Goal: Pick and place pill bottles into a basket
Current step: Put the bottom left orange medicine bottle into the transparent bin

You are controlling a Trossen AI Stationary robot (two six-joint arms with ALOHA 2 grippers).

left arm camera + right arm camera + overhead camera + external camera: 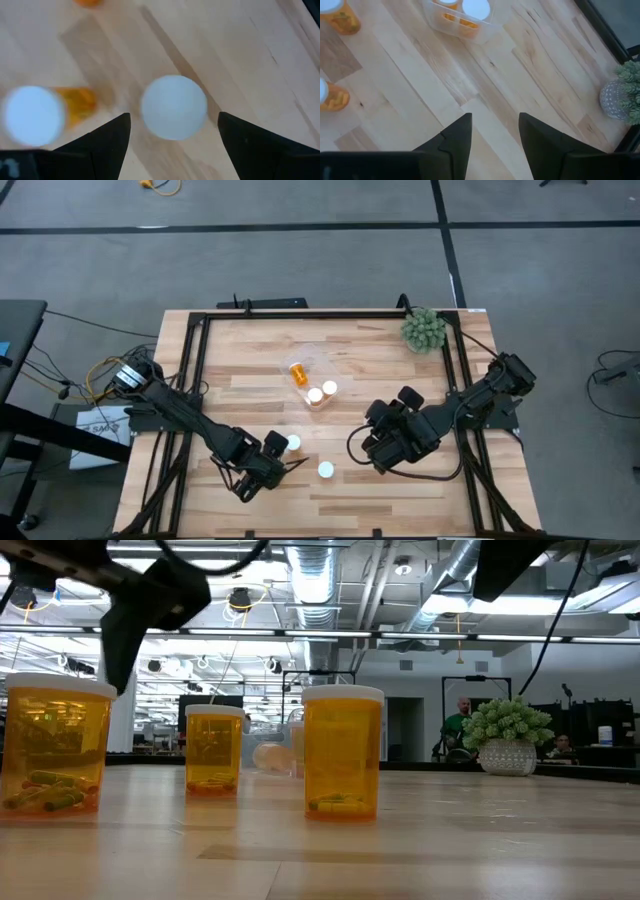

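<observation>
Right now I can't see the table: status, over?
Left tool open above a standing pill bottle. Right tool open, holding nothing, over bare wood. Basket holds two upright bottles, one lying. Nothing in the way.

Grey concrete floor (300, 270), exposed ceiling ducts (470, 565), strip lights, wooden table (380, 370)

No readable text anywhere — the pill bottles (343, 752) carry no labels, and the worktop (380, 380) bears no markings or signs.
</observation>
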